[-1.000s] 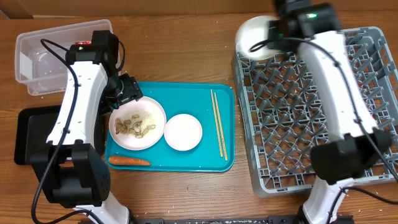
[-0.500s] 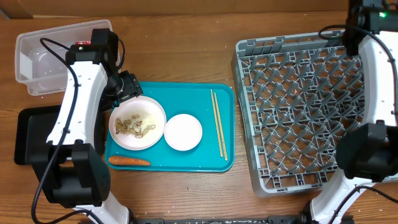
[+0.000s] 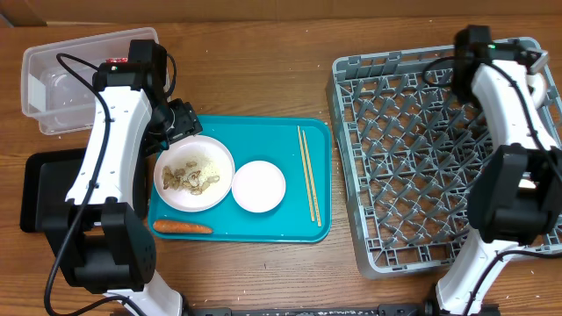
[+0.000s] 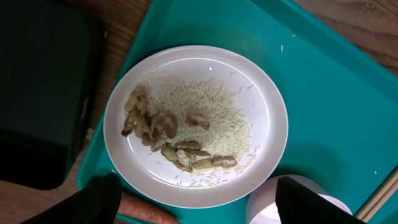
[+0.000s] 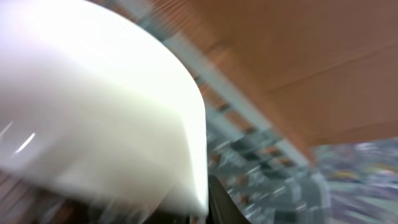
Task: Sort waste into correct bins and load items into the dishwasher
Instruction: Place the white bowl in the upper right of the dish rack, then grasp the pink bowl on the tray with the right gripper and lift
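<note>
A white plate of rice and food scraps point(image 3: 194, 173) lies on the teal tray point(image 3: 263, 132), beside a small empty white dish point(image 3: 258, 186), a pair of chopsticks point(image 3: 308, 175) and a carrot point(image 3: 183, 227). My left gripper point(image 3: 180, 123) hovers open well above the plate point(image 4: 196, 124), over its far edge. My right gripper point(image 3: 525, 68) is over the far right corner of the grey dish rack point(image 3: 421, 158), shut on a white bowl point(image 5: 93, 106). The right wrist view is blurred.
A clear plastic container point(image 3: 70, 79) stands at the far left. A black bin point(image 3: 44, 189) sits left of the tray and shows in the left wrist view point(image 4: 37, 93). The rack fills the right side of the table.
My right arm swung the white bowl from the rack's far left corner across to its far right corner. The left arm has not moved.
</note>
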You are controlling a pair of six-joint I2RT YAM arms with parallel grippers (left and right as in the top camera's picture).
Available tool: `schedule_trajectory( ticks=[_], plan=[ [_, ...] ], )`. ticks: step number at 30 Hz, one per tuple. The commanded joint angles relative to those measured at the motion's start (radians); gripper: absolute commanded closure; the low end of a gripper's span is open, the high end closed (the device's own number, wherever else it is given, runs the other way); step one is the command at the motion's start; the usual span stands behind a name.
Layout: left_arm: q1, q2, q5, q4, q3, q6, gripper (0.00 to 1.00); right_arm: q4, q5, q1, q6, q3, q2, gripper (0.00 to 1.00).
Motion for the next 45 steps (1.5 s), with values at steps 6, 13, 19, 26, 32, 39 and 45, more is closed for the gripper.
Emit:
schedule_trajectory(
  ticks=[6, 13, 19, 26, 32, 39, 45],
  plan=[
    [-0.007, -0.035, 0.007, -0.002, 0.015, -0.013, 0.17, -0.042, -0.249, 0.108, 0.008, -0.047, -0.001, 0.68],
    [-0.008, -0.035, 0.004, -0.006, 0.015, 0.013, 0.16, -0.108, -0.272, 0.180, 0.008, 0.023, -0.041, 0.36],
    [-0.006, -0.035, 0.004, -0.009, 0.015, 0.021, 0.16, -0.119, -0.466, 0.198, -0.086, 0.182, -0.122, 0.36],
    [-0.006, -0.035, 0.004, -0.009, 0.015, 0.032, 0.15, -0.069, -1.149, 0.229, -0.356, 0.275, -0.156, 0.32],
    [-0.006, -0.035, 0.003, -0.009, 0.015, 0.032, 0.12, -0.093, -1.334, 0.345, -0.463, 0.227, -0.146, 0.27],
    [-0.006, -0.035, 0.004, -0.009, 0.015, 0.032, 0.12, -0.054, -1.334, 0.526, -0.465, 0.070, -0.137, 0.26],
    [-0.006, -0.035, 0.004, -0.009, 0.015, 0.032, 0.12, 0.091, -1.334, 0.650, -0.465, -0.121, -0.134, 0.27]
  ],
)
